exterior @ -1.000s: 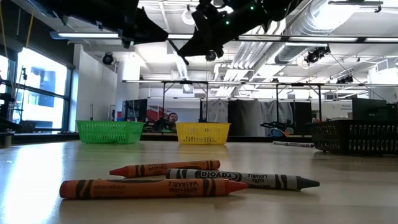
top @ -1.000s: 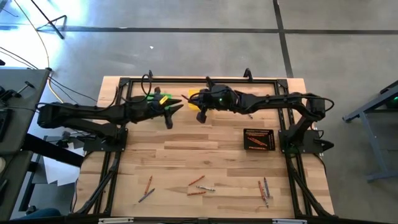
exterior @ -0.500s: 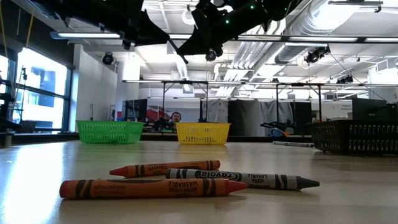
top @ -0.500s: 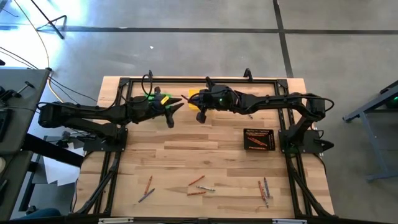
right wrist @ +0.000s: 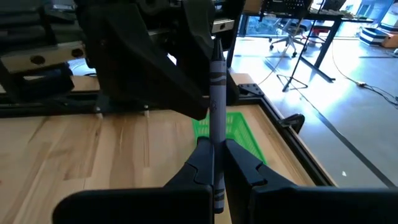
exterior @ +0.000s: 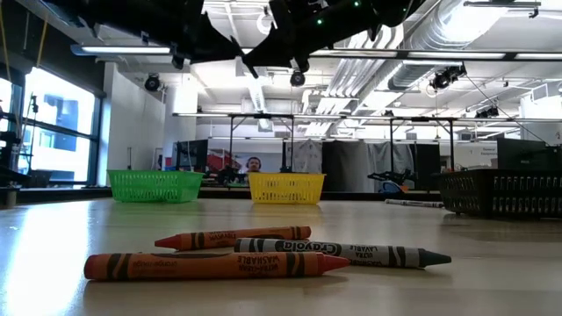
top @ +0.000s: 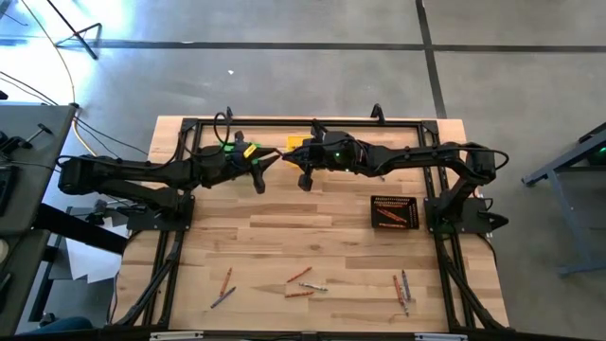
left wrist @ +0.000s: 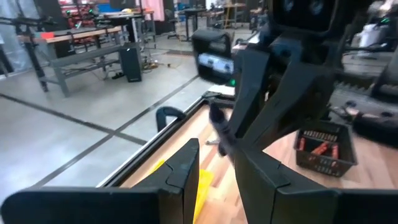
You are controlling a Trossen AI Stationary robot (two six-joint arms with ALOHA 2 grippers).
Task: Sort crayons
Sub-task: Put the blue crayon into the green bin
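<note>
A: While the right gripper (right wrist: 214, 163) is clamped on a grey crayon (right wrist: 216, 99) that stands up between its fingers, how do things stand at the back of the table (top: 312, 242)?

B: Both arms meet there, high above the wood. The left gripper (left wrist: 214, 165) has its jaws apart and nothing between them, its tips close to the grey crayon. It reads to me as a hand-over, mid-air, near the green bin (right wrist: 227, 127) and the yellow bin (exterior: 286, 187)

A: What could spoil it?

B: The stick is thin and held only at its lower end. If the left jaws close off-centre, they could lever it sideways out of the right grip. If the right lets go before the left has closed, it drops, perhaps between the bins or off the back edge

A: And the colours?

B: A grey stick landing in the wrong bin is the other risk; the black bin (top: 395, 212) already holds orange-red ones

A: The rest?

B: Other crayons (top: 301, 283) lie loose along the front of the table, well apart from both grippers, orange-red and grey mixed; three lie touching, right in front of the low camera (exterior: 263, 250)
</note>
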